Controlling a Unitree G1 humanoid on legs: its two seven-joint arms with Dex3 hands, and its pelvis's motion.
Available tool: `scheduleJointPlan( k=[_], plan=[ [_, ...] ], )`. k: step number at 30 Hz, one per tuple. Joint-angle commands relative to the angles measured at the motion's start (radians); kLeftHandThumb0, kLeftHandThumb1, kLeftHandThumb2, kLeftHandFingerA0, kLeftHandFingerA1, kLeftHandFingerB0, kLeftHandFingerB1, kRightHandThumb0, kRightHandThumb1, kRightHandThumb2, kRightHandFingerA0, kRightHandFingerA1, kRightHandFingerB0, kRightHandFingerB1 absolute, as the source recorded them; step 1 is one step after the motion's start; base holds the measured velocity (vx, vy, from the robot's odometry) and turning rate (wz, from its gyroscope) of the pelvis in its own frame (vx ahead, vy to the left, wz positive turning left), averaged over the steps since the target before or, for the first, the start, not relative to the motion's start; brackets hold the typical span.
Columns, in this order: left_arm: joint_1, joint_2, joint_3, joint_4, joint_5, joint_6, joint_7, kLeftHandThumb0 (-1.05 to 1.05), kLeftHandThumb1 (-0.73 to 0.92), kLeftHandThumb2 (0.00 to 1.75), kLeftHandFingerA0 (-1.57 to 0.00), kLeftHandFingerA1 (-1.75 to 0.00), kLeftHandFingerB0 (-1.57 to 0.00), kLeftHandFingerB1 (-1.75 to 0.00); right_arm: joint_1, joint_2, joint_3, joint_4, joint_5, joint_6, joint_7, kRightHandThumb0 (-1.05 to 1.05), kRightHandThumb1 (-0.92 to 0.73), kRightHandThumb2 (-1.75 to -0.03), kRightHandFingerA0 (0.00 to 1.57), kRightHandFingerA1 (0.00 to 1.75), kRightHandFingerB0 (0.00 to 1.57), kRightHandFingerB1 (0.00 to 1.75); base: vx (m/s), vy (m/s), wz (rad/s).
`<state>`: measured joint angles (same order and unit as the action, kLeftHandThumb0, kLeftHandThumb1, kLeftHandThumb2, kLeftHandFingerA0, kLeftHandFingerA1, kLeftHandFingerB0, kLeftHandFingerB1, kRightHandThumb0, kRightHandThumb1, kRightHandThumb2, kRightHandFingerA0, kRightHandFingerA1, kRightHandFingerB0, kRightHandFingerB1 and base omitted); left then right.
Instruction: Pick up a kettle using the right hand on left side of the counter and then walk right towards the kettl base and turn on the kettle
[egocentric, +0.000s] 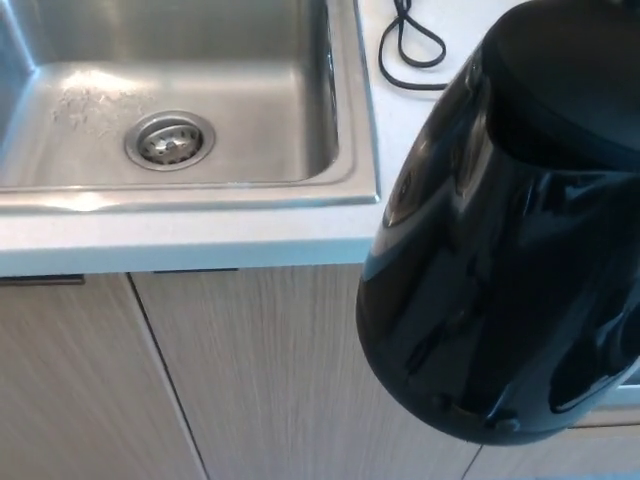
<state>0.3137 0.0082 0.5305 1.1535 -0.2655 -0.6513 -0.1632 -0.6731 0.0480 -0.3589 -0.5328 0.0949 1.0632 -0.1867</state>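
Observation:
A glossy black kettle (500, 250) fills the right half of the head view, hanging tilted in the air in front of the counter edge and the cabinet fronts. Its lid end points up and right, its base down. My right hand (628, 352) is out of view, shut on the kettle. The kettle base is not in view. My left hand does not show.
A steel sink (350, 130) with a round drain (170, 140) lies at the upper left. A black looped cord (410, 45) rests on the white counter (200, 245) right of the sink. Pale wood cabinet doors (270, 380) run below.

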Motion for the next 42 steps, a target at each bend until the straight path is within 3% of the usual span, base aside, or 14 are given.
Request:
scheduleJointPlan(
  k=[1, 9, 10, 16, 21, 22, 29, 30, 36, 42],
  plan=[
    [0.006, 0.004, -0.001, -0.001, -0.009, -0.079, 0.0, -0.05, 0.57, 0.93, -0.98, -0.86, -0.96, -0.73, -0.021, -0.01, -0.009, 0.001, 0.015, -0.059, -0.007, -0.17, -0.38, -1.45, 1.1, 1.75, 0.89, 1.6, 0.04, -0.127, -0.07],
    [-0.001, 0.008, 0.005, 0.002, -0.022, -0.081, -0.019, -0.03, 0.53, 0.98, -0.98, -0.86, -0.98, -0.72, -0.037, -0.01, -0.005, 0.017, 0.01, -0.064, -0.017, -0.17, -0.38, -1.45, 1.11, 1.75, 0.89, 1.6, 0.04, -0.262, 0.03],
    [-0.007, 0.01, 0.001, 0.008, -0.017, -0.089, -0.016, -0.02, 0.51, 1.04, -0.99, -0.84, -0.98, -0.71, -0.055, -0.013, -0.007, 0.027, 0.01, -0.064, -0.021, -0.14, -0.43, -1.45, 1.14, 1.75, 0.94, 1.53, 0.03, -0.373, 0.01],
    [-0.009, 0.01, -0.006, 0.009, -0.015, -0.083, -0.005, -0.03, 0.53, 0.98, -0.99, -0.86, -0.98, -0.72, -0.065, -0.019, -0.013, 0.034, 0.015, -0.065, -0.015, -0.14, -0.42, -1.48, 1.13, 1.75, 0.95, 1.53, 0.05, -0.195, -0.08],
    [-0.008, 0.011, -0.01, 0.0, -0.012, -0.078, 0.004, -0.05, 0.53, 1.0, -1.0, -0.87, -0.96, -0.72, -0.066, -0.023, -0.02, 0.03, 0.019, -0.066, -0.009, -0.14, -0.43, -1.46, 1.14, 1.75, 0.95, 1.52, 0.02, -0.003, 0.0],
    [-0.005, 0.009, -0.011, -0.001, -0.012, -0.079, 0.003, -0.03, 0.51, 1.01, -0.99, -0.87, -0.96, -0.72, -0.065, -0.026, -0.018, 0.032, 0.017, -0.067, -0.008, -0.16, -0.39, -1.44, 1.09, 1.75, 0.89, 1.59, 0.11, 0.099, 0.01],
    [-0.001, 0.01, -0.011, 0.002, -0.015, -0.08, 0.002, -0.03, 0.53, 1.0, -0.98, -0.86, -0.97, -0.73, -0.061, -0.024, -0.022, 0.043, 0.015, -0.074, -0.015, -0.14, -0.42, -1.48, 1.13, 1.75, 0.95, 1.53, 0.07, 0.065, 0.06],
    [-0.001, 0.011, -0.01, 0.002, -0.018, -0.082, -0.002, -0.02, 0.49, 1.05, -0.98, -0.87, -0.98, -0.74, -0.062, -0.025, -0.021, 0.045, 0.013, -0.072, -0.018, -0.17, -0.38, -1.44, 1.1, 1.75, 0.9, 1.61, 0.1, -0.093, 0.0],
    [0.007, 0.005, -0.011, -0.003, -0.017, -0.089, 0.0, -0.03, 0.51, 1.03, -0.99, -0.86, -0.97, -0.73, -0.076, -0.026, -0.005, 0.059, 0.006, -0.062, -0.023, -0.17, -0.4, -1.44, 1.09, 1.75, 0.86, 1.63, 0.19, -0.2, 0.05],
    [0.001, 0.008, -0.003, 0.01, -0.026, -0.082, -0.01, -0.06, 0.56, 0.93, -1.01, -0.86, -0.98, -0.72, -0.089, -0.024, 0.014, 0.084, -0.001, -0.083, -0.026, -0.19, -0.38, -1.5, 1.12, 1.75, 0.95, 1.54, 0.2, -0.292, -0.13]
  ],
)
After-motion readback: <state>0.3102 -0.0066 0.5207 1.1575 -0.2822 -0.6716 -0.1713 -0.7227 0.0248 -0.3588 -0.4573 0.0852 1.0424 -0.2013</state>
